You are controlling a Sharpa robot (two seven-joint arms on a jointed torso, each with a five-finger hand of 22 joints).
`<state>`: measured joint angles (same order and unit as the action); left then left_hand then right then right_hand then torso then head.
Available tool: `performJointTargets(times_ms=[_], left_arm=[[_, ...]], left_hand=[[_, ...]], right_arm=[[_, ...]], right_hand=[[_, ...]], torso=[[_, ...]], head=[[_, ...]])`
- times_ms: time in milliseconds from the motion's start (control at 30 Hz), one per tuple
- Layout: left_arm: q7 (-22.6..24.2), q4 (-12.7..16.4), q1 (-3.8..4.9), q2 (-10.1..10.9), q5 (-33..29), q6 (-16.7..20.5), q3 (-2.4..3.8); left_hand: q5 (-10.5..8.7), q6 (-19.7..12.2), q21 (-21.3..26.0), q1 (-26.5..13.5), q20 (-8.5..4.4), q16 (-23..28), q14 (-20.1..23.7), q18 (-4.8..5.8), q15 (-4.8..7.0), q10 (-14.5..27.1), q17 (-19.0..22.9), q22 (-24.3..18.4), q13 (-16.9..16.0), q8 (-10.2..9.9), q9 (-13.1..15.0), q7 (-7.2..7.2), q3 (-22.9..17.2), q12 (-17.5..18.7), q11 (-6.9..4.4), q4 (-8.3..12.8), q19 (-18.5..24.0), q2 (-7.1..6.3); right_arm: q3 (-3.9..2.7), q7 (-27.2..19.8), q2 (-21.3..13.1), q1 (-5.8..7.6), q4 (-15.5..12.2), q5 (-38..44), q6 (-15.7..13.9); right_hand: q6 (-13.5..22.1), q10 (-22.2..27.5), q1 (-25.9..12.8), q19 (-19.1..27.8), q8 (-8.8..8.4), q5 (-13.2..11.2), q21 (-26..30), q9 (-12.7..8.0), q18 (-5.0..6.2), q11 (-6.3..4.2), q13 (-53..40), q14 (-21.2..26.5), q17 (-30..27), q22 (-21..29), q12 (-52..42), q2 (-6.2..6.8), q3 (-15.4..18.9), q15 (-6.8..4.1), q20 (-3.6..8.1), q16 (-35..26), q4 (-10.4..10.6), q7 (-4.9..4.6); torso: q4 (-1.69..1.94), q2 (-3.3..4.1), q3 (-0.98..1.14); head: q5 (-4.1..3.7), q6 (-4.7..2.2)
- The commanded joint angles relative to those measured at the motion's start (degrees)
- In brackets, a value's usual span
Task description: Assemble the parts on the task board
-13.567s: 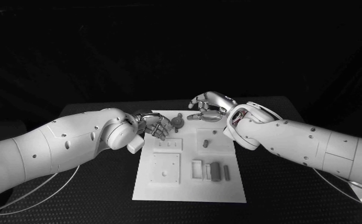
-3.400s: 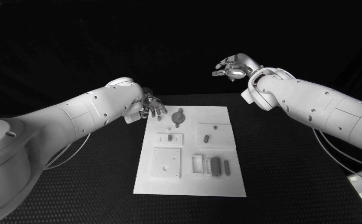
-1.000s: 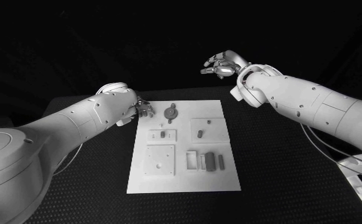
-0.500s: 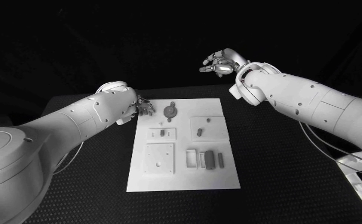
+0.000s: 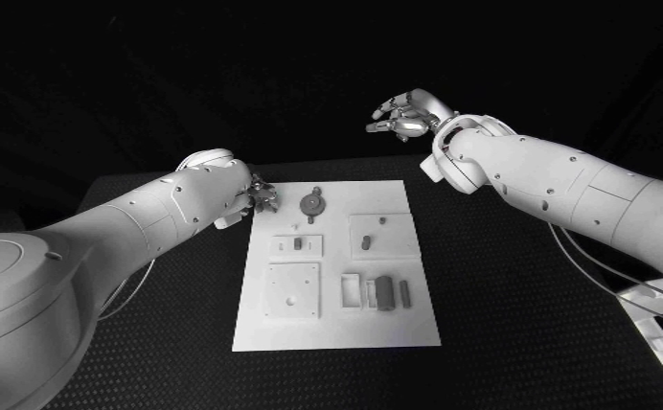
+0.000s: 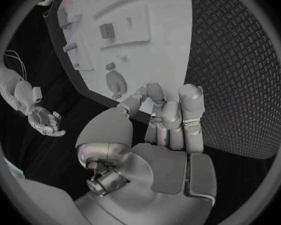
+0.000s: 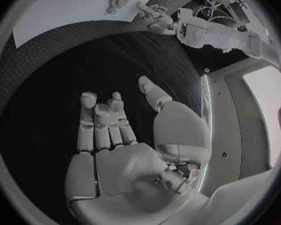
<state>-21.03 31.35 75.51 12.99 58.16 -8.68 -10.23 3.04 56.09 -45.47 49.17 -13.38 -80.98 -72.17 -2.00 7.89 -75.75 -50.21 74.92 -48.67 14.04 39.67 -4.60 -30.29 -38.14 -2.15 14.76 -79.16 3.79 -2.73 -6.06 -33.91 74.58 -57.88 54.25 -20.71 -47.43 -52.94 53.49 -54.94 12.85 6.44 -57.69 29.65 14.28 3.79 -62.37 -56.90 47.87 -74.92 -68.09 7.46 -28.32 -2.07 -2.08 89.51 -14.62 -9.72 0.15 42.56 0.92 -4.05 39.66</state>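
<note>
Right hand [image 7: 125, 150] empty, fingers apart; task board [image 7: 72, 10] beyond, left hand [image 7: 154, 16] seemingly at its edge

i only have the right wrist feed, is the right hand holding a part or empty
Observer: Empty. The right hand has its fingers apart with nothing in them, and the head view shows it raised beyond the far edge of the task board.
Operator: where is the left hand then
Observer: The left hand sits at the board's far left corner, beside the round keyhole-shaped part.
Operator: is it gripping anything
Observer: No. In the left wrist view its fingers are curled and close together over the table, holding nothing.
</note>
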Motion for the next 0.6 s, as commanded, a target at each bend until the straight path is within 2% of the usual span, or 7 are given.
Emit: performJointTargets(times_ms=[33, 300, 500, 600], left_arm=[[0.9, 0.1, 0.01, -0.2, -0.7, -0.6, 0.03], [1.0, 0.1, 0.0, -0.2, -1.3, -0.4, 0.04], [1.0, 0.3, 0.02, 0.3, -3.3, -0.4, 0.09], [0.9, 0.8, 0.06, 0.8, -5.0, -0.3, 0.15]], left_hand=[[0.04, 0.5, -0.3, 0.6, 0.14, 0.3, -0.5, -6.55, 0.16, 0.0, -0.2, 1.1, 0.1, 0.4, 0.0, -0.07, -0.5, -0.4, 0.29, 0.1, 0.4, 0.09], [-0.03, 1.2, -0.5, 1.4, 0.24, 0.5, -0.7, -6.25, 0.16, -0.1, -0.6, 1.1, 0.4, 0.8, 0.1, 0.01, -1.5, -0.5, 0.25, 0.7, 0.5, 1.13], [-0.04, 4.2, -0.7, 1.8, 0.25, 0.5, -1.2, -5.91, 0.74, -0.5, -2.1, 1.1, 0.8, 2.7, 0.8, 0.82, -2.2, -0.6, -0.44, 1.3, 0.6, 1.92], [-0.04, 4.7, -0.7, 1.9, 0.24, 0.5, -1.3, -5.8, 0.93, -0.7, -2.6, 1.1, 1.0, 3.1, 1.0, 1.03, -2.5, -0.6, -0.64, 1.3, 0.6, 2.0]], right_arm=[[-0.04, -0.3, 0.1, 0.02, 0.0, 0.1, 0.2], [-0.04, -0.2, 0.1, 0.02, 0.0, 0.1, 0.3], [-0.04, -0.2, -0.2, 0.02, 0.0, 0.1, 0.4], [-0.04, -0.2, -0.4, 0.02, -0.1, 0.1, 0.3]], right_hand=[[0.2, 0.0, -0.2, 0.3, -0.04, 0.3, 0.3, -0.1, 0.72, 0.01, 0.1, 0.2, -0.1, -0.8, -0.2, -0.45, 0.2, -0.18, 0.01, 0.1, -0.1, -0.44], [0.1, 0.0, -0.1, 0.3, -0.03, 0.3, 0.3, -0.1, 0.72, 0.01, 0.1, 0.2, -0.1, -0.8, -0.3, -0.45, 0.2, -0.18, 0.02, 0.2, -0.1, -0.44], [0.1, 0.0, -0.2, 0.3, -0.02, 0.3, 0.3, -0.1, 0.72, 0.01, 0.1, 0.2, -0.1, -0.8, -0.3, -0.45, 0.2, -0.18, 0.01, 0.2, -0.1, -0.44], [0.1, 0.0, -0.2, 0.3, -0.02, 0.3, 0.3, -0.1, 0.72, 0.01, 0.1, 0.2, -0.1, -0.8, -0.3, -0.44, 0.2, -0.17, 0.01, 0.2, -0.1, -0.44]], torso=[[0.0, 0.06, 0.0], [0.0, 0.1, 0.04], [0.06, 0.09, 0.04], [0.1, 0.1, 0.05]], head=[[0.06, -0.02], [0.08, -0.06], [0.08, -0.01], [0.13, -0.07]])
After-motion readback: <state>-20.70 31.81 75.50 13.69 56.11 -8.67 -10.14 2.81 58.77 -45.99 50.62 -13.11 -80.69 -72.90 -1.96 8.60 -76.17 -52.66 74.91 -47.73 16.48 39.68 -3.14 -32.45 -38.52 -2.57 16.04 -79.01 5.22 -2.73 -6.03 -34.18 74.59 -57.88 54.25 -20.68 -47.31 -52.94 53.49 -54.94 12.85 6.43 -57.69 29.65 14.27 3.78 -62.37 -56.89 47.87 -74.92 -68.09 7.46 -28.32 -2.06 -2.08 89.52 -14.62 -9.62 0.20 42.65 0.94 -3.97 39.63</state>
